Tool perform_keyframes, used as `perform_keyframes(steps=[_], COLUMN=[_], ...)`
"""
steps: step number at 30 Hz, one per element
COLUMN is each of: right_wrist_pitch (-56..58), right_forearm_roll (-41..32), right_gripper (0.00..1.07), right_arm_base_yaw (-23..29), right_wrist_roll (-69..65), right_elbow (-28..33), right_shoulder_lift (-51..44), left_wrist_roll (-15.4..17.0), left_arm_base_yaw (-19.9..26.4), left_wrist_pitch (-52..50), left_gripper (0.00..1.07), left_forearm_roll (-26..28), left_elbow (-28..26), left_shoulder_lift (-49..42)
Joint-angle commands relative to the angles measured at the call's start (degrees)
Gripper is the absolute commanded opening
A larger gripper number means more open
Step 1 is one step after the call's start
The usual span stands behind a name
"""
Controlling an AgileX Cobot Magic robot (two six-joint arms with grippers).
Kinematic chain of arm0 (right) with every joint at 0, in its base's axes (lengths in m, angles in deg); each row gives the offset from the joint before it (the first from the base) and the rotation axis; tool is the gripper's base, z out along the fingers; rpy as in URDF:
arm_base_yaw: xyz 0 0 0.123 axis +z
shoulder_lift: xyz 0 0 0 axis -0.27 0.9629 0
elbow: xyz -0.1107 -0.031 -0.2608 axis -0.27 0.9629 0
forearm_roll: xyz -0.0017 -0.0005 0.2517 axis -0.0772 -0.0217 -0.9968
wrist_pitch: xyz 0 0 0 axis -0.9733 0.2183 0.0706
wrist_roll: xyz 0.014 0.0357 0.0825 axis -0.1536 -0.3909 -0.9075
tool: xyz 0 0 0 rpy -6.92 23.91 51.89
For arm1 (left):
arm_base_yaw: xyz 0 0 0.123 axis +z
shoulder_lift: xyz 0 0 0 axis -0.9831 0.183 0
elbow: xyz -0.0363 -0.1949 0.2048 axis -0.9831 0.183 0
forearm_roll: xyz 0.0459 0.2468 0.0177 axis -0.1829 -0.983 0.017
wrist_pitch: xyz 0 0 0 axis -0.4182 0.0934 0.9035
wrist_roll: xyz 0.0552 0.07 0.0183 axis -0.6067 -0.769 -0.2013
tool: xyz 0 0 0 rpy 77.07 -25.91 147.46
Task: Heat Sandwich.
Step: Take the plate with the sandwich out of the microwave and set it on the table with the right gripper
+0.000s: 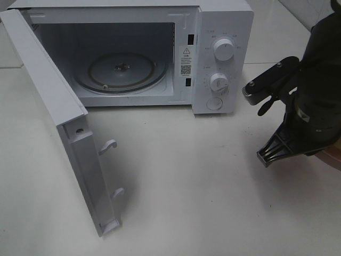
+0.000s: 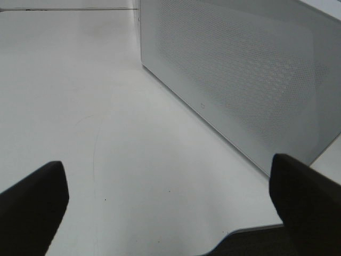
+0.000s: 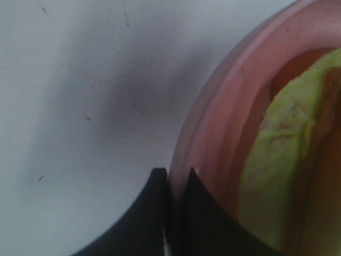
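Note:
In the right wrist view my right gripper (image 3: pixel 175 173) is shut on the rim of the round pink plate (image 3: pixel 213 128), one finger outside the rim and one inside. On the plate lies the sandwich (image 3: pixel 282 154), showing pale yellow-green filling and an orange-red layer; most of it is cut off by the frame. In the exterior high view only a sliver of the plate (image 1: pixel 331 159) shows under my right arm (image 1: pixel 314 106), held above the table to the right of the microwave. My left gripper (image 2: pixel 168 200) is open and empty, low over the table beside the door's outer face (image 2: pixel 256 69).
The white microwave (image 1: pixel 224 32) stands at the back with its door (image 1: pixel 58 106) swung wide open toward the front left. Its glass turntable (image 1: pixel 120 72) is bare. Two knobs (image 1: pixel 224 49) sit on its right panel. The white table (image 1: pixel 186 186) lies in front.

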Motion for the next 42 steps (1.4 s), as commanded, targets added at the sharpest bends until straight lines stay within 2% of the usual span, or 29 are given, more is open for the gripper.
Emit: perform_keyframes(steps=[1,16,28,42], right_wrist_pitch=[-1.78,-9.17,-12.66,-17.13], right_forearm_roll=[3.21,5.73,6.59,14.73], right_gripper=[0.0,0.01,0.01,0.03], right_arm_base_yaw=[-0.29,-6.99,-7.68,-7.68], right_wrist_roll=[-0.52,-2.92,-3.95,-12.66], right_elbow=[0.52,6.02,6.36,6.36], right_shoulder_lift=[0.74,0.92,6.93,10.94], left_wrist_roll=[0.23,0.23,0.23,0.23], left_arm_base_yaw=[0.29,0.29,0.29,0.29], left_wrist_pitch=[-0.8,-0.8,-0.8,-0.8], left_gripper=[0.97,0.97,0.97,0.97], left_forearm_roll=[0.4,0.4,0.4,0.4], left_elbow=[0.11,0.11,0.11,0.11], left_shoulder_lift=[-0.34,-0.34,-0.34,-0.34])
